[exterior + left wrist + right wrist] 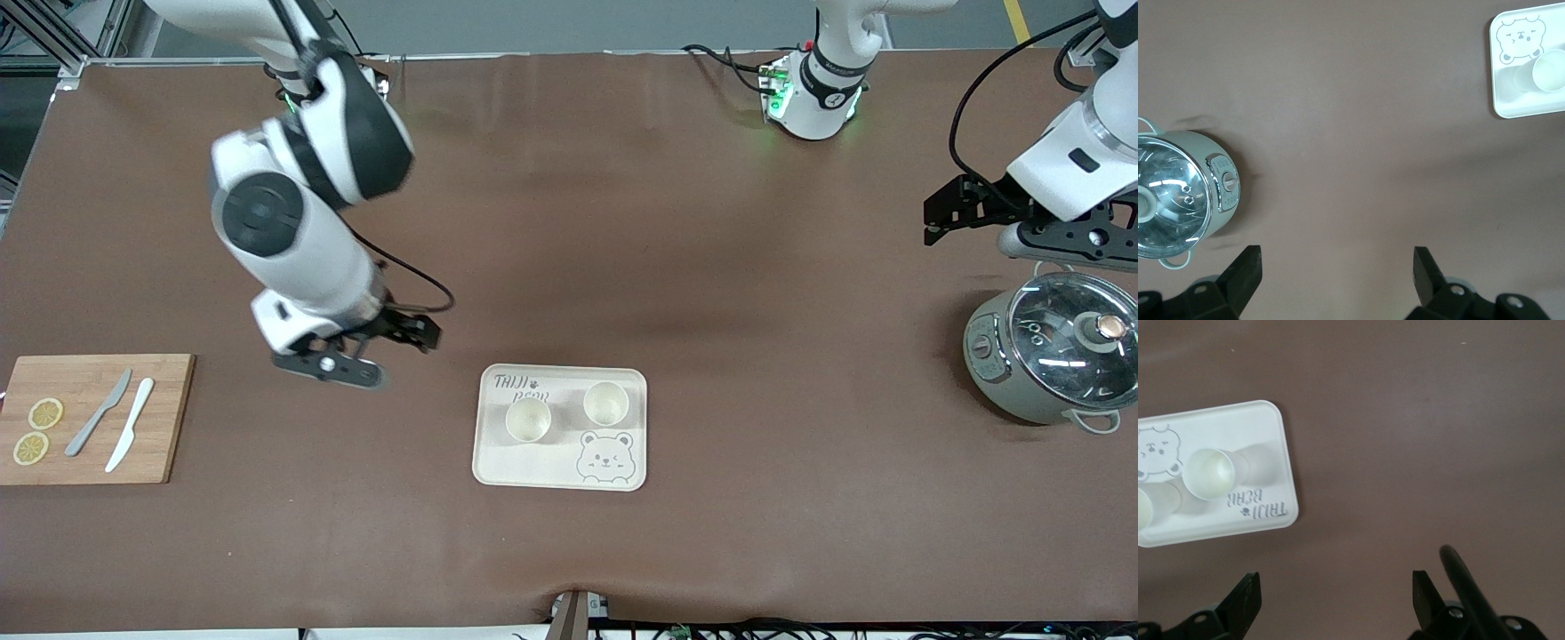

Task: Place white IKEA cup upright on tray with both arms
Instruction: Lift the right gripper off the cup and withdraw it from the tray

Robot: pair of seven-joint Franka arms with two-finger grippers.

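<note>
Two white cups (pixel 528 420) (pixel 606 404) stand upright on the tray (pixel 560 471), bottom centre; right gripper (pixel 418 338) and left gripper (pixel 942 218) hover with fingers released.

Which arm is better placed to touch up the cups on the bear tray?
The right arm: its open tool hangs beside the tray, while the left tool waits by the cooker.

You see the tray (pixel 1265 427) on brown table (pixel 1418 440), two upright cups (pixel 1210 473), right gripper (pixel 1336 600) fingers spread apart.
</note>
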